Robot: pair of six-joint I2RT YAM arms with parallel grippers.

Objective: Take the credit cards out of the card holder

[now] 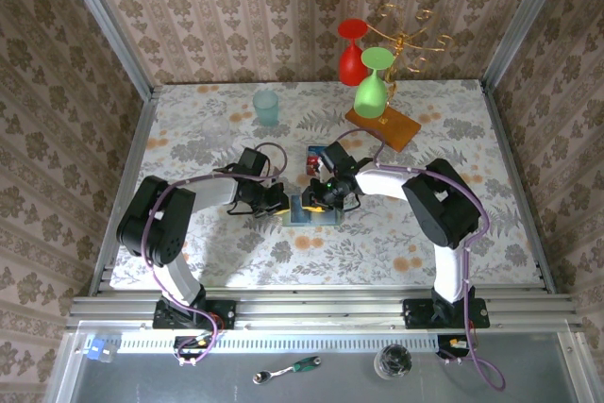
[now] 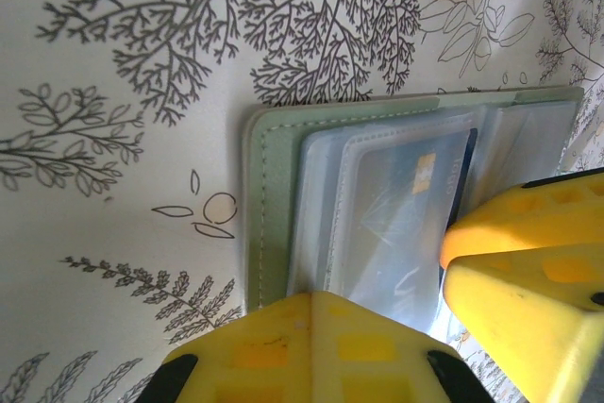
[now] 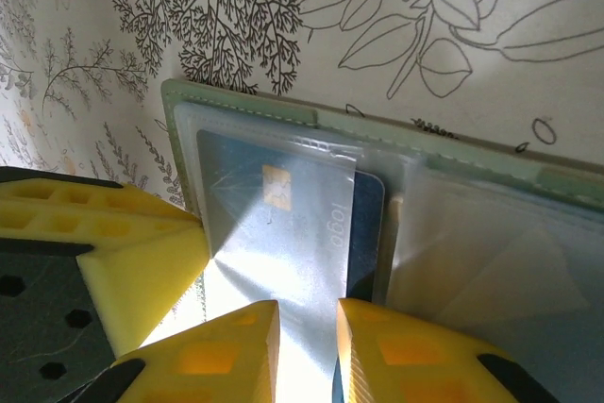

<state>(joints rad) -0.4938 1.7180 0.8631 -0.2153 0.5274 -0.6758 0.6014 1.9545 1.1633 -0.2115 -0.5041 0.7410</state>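
Note:
The card holder [image 1: 311,211] lies open on the flowered table between my two grippers. Its grey-green cover [image 2: 274,205] frames clear sleeves. A blue credit card [image 3: 368,224] with a gold chip sits in a sleeve, one long edge sticking out toward the fold. My left gripper [image 2: 316,294] is shut, its tips at the holder's left edge. My right gripper [image 3: 307,313] stands over the sleeve with a narrow gap between its fingers and nothing pinched; its right finger [image 3: 415,356] rests over the blue card's edge. A red card [image 1: 310,165] lies on the table just behind the holder.
A teal cup [image 1: 266,107] stands at the back left. At the back right an orange-brown wooden slab [image 1: 382,126] carries a gold rack with a red glass [image 1: 352,49] and a green glass [image 1: 373,82]. A wrench [image 1: 288,370] lies in front of the rail.

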